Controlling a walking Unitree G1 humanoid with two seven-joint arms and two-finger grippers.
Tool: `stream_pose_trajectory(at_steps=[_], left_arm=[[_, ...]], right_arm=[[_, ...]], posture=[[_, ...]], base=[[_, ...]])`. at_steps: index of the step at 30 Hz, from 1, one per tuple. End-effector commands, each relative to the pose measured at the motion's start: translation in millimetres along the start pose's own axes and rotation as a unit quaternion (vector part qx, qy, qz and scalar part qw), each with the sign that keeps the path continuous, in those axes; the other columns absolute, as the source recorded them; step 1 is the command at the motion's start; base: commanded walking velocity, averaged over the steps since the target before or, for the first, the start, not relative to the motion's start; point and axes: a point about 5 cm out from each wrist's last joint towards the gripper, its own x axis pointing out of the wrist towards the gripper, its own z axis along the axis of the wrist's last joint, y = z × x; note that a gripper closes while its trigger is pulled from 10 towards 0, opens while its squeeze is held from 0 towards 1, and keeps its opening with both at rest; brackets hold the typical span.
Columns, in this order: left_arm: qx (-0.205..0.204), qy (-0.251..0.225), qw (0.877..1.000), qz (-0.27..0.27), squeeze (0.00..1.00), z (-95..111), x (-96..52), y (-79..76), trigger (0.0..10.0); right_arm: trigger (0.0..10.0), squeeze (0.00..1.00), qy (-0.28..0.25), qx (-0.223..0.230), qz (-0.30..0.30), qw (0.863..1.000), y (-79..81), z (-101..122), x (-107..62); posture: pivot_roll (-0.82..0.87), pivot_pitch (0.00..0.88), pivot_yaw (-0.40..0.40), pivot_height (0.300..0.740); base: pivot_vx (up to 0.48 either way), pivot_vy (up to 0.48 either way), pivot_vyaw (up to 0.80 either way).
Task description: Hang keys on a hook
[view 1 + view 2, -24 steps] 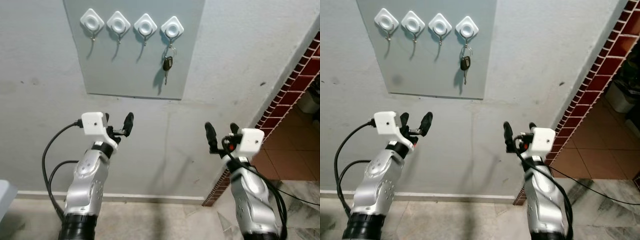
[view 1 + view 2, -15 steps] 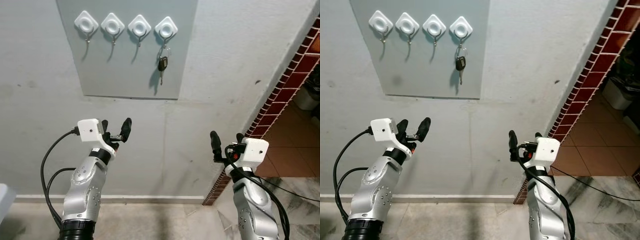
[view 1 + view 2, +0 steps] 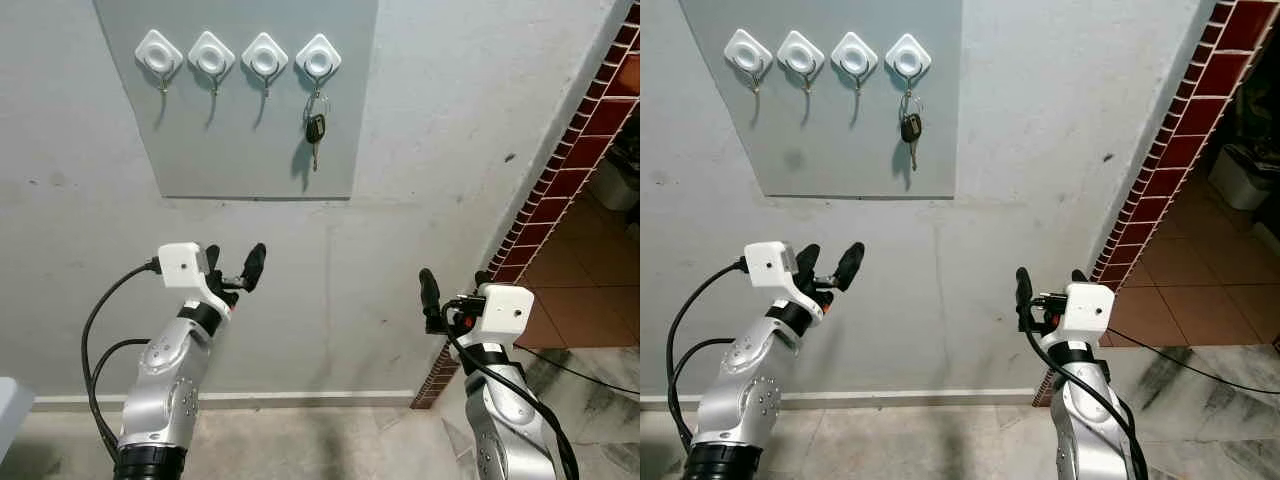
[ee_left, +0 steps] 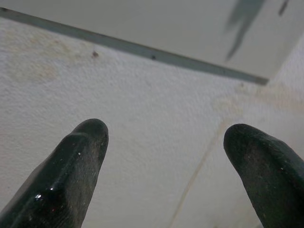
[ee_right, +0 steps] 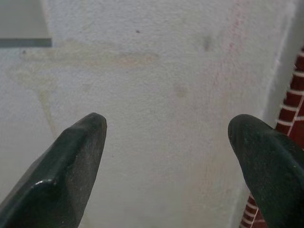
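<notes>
In the upper middle of the frame the keys [image 3: 315, 130] hang from the rightmost hook [image 3: 318, 60] of four on a grey panel [image 3: 240, 150], so the task looks already done. The left gripper [image 3: 235, 268] at lower left and the right gripper [image 3: 452, 290] at lower right are both well below, jaws spread and holding nothing. The keys seem light, stiff and free to swing; I judge the black head the best place to pinch, because the thin ring may slip.

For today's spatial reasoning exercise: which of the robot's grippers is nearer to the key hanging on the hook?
Left. The left gripper sits below the key and toward the robot's left; the right gripper is lower and farther off to the right, near the brick edge.
</notes>
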Motion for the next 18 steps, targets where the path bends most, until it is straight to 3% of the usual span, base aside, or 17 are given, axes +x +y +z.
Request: stream_pose_trajectory(at_steps=[1,6,18], left_arm=[[0.027,-0.004,1.0,-0.008,0.0,1,-1.6,-1.8,10.0],[0.024,0.003,1.0,-0.008,0.0,-8,-7.3,-5.0,10.0],[0.033,0.002,0.999,0.019,0.0,-3,4.2,1.8,10.0]], right_arm=[[10.0,0.0,-0.004,-0.018,0.011,1.0,3.3,3,3.5],[10.0,0.0,0.012,-0.049,0.024,0.998,6.7,-3,4.3],[10.0,0.0,0.016,-0.056,0.04,0.997,9.1,-4,11.1]], posture=[[-0.05,0.0,0.012,0.74],[-0.05,0.0,-0.005,0.74],[-0.03,0.0,-0.021,0.74]], base=[[0.0,0.0,0.0],[0.0,0.0,0.0],[0.0,0.0,0.8]])
